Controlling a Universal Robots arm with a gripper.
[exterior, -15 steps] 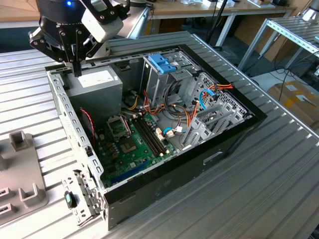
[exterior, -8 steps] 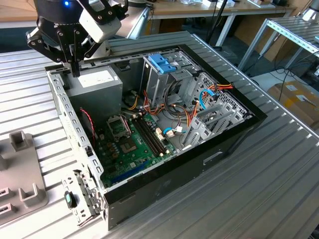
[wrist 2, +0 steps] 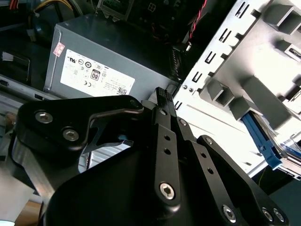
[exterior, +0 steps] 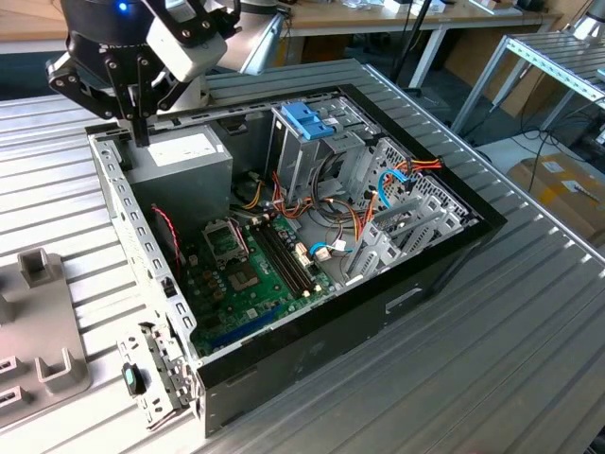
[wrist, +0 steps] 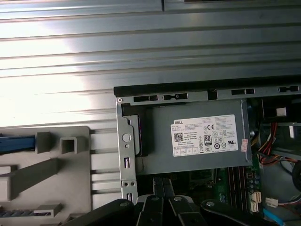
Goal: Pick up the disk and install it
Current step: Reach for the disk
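Gripper point(exterior: 140, 138) at power supply point(exterior: 189, 161) corner — chassis wall point(exterior: 128, 203) beside

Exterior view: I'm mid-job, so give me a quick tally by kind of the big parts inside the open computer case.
grey power supply box: 1
metal drive cage with a blue handle: 1
green circuit board: 1
Total: 3
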